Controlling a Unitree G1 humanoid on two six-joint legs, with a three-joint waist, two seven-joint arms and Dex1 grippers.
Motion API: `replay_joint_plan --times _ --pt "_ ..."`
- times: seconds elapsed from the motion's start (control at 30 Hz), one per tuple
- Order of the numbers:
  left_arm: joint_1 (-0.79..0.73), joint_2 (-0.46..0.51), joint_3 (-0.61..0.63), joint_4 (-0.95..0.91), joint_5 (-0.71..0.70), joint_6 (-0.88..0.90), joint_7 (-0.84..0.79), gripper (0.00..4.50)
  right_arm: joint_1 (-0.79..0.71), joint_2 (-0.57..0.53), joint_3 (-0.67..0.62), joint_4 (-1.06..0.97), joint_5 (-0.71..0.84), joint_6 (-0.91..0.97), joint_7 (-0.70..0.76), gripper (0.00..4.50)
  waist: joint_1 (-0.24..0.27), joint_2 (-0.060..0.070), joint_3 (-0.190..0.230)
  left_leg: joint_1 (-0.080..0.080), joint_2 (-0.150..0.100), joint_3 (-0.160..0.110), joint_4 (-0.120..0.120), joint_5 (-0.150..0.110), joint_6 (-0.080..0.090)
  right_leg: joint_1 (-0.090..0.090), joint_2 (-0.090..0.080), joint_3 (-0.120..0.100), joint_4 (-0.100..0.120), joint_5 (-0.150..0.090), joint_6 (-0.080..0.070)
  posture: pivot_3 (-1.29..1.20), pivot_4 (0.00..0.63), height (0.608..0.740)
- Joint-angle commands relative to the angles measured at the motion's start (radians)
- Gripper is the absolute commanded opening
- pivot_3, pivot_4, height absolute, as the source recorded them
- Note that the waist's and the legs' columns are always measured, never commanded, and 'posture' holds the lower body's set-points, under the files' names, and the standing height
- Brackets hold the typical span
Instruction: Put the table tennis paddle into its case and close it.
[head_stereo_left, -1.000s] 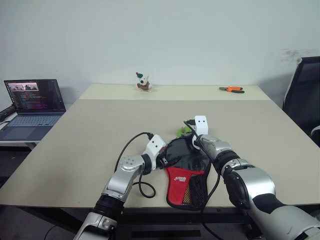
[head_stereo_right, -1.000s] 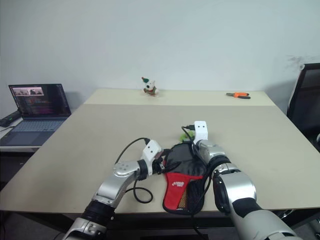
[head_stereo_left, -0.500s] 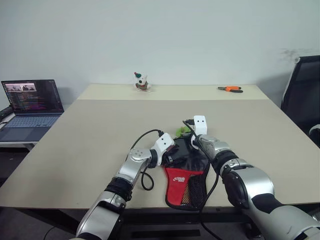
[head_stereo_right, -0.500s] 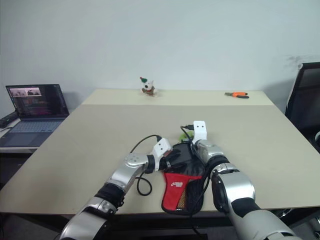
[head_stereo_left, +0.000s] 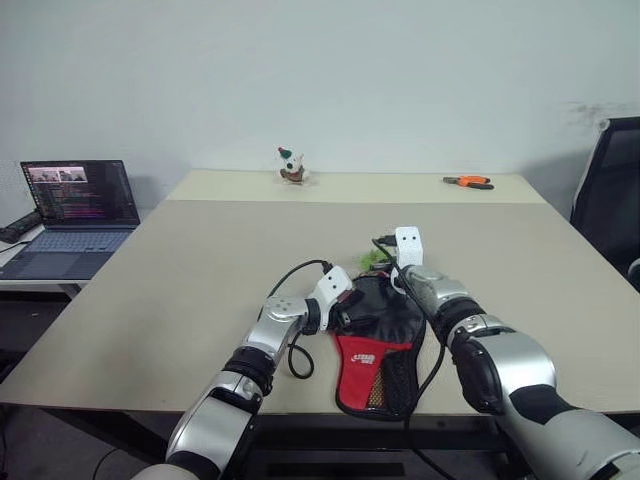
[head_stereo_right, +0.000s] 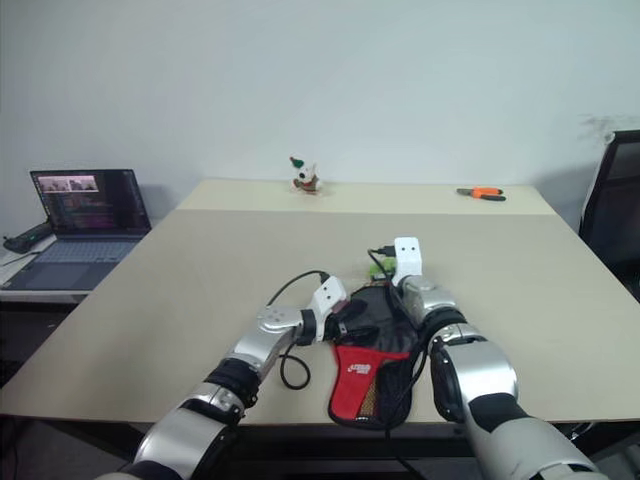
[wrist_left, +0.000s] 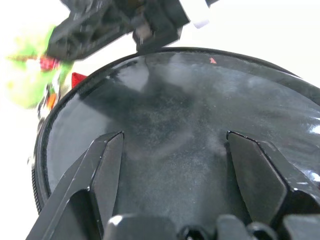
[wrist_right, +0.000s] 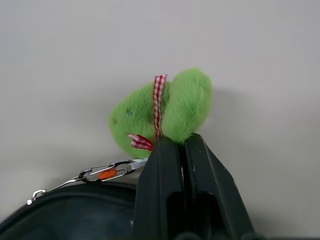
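The case lies flat near the front edge of the worktop, with its red part toward that edge and its round black part farther in. The table tennis paddle cannot be seen, so it is probably already inside, though that is only a guess. The left hand has its two fingers spread wide over the round black top of the case, most likely to press it down so it does not slide. The right hand is pinched tight on the fluffy green zipper tag at the far end of the case. It looks ready to pull the zip round and close the case. A pair of orange pliers and a small toy sit near the back edge.
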Motion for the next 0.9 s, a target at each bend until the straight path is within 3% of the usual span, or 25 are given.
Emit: replay_joint_plan --times 0.03,0.3,0.43,0.5,0.6,0.9 --pt "0.028 -0.006 -0.023 0.064 0.048 0.012 0.003 3.59 -0.019 -0.064 0.009 -0.058 -0.021 -0.029 -0.006 0.02 0.000 0.000 0.000 0.002 0.000 0.000 0.000 0.000 0.000 0.002 0.000 0.000 0.000 0.000 0.000 0.00 0.150 0.740" --pt "-0.003 -0.031 -0.027 0.111 0.057 0.004 0.017 3.59 0.116 -0.209 0.057 -0.277 -0.046 0.077 0.090 0.02 0.002 0.001 0.000 0.012 0.000 -0.001 -0.001 0.000 0.000 0.012 0.000 -0.001 -0.002 0.000 0.000 0.00 0.150 0.740" --pt "-0.043 -0.058 -0.022 0.156 0.067 -0.005 0.047 3.59 0.408 -0.351 0.103 -0.811 0.005 0.380 0.308 0.02 0.025 0.001 0.000 0.011 -0.001 -0.002 0.000 0.000 0.000 0.014 -0.001 -0.002 -0.002 -0.001 0.001 0.00 0.150 0.740" --pt "-0.067 -0.074 -0.019 0.180 0.072 -0.010 0.060 3.59 0.596 -0.468 0.127 -1.154 0.091 0.576 0.450 0.02 0.038 0.003 -0.001 0.009 -0.003 -0.003 0.000 -0.001 0.001 0.014 -0.001 -0.003 -0.004 -0.002 0.003 0.00 0.150 0.740" --pt "-0.096 -0.092 -0.013 0.211 0.077 -0.017 0.075 3.59 0.774 -0.595 0.098 -1.487 0.214 0.791 0.541 0.02 0.033 0.005 -0.002 0.006 -0.004 -0.004 0.001 -0.002 0.003 0.013 -0.001 -0.002 -0.005 -0.003 0.004 0.00 0.150 0.740" --pt "-0.164 -0.150 0.002 0.293 0.107 -0.043 0.124 3.59 1.017 -0.774 -0.051 -1.968 0.496 1.096 0.652 0.02 0.030 0.003 -0.001 0.010 -0.002 -0.007 0.000 -0.002 0.002 0.018 0.000 -0.004 -0.009 -0.006 0.010 0.00 0.150 0.740"
